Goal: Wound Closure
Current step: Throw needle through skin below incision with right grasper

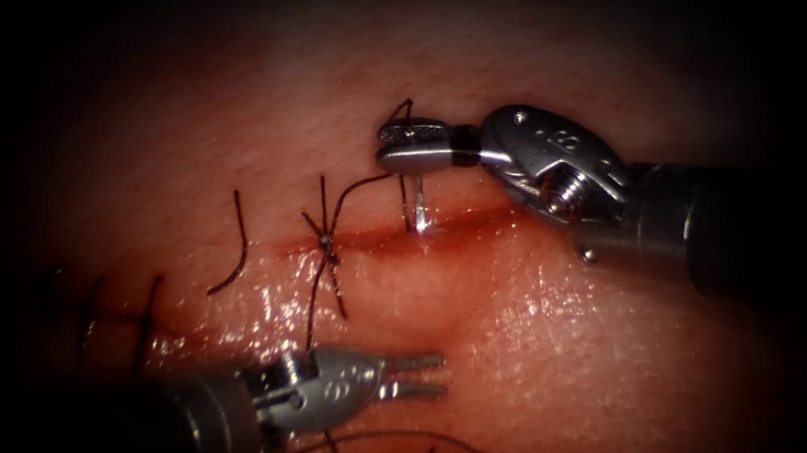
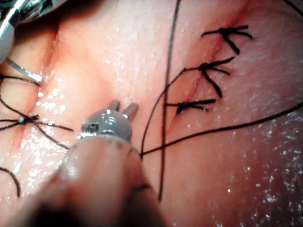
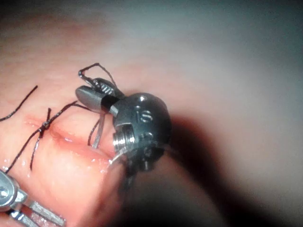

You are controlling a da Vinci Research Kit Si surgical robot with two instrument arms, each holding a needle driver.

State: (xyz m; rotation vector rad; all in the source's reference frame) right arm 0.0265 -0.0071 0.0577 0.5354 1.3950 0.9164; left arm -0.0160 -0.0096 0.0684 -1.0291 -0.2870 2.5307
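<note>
While the right hand (image 1: 414, 147) clamps the curved needle (image 1: 419, 204) near its swaged end, the needle's shaft hangs just below that hand, its tip sunk in the cut (image 1: 440, 227). Holding the wrist steady would likely keep the bite clean. Dark thread (image 1: 355, 189) runs from the needle to a knotted stitch (image 1: 327, 241). Left hand (image 1: 414, 376) hovers narrowly parted, holding nothing, over glistening tissue (image 1: 553, 354).

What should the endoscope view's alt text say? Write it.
The right tool grips the curved needle near its thread end, the needle's lower part entering the cut in the tissue. Thread runs to a knotted stitch. The left tool hovers open, holding nothing.
</note>
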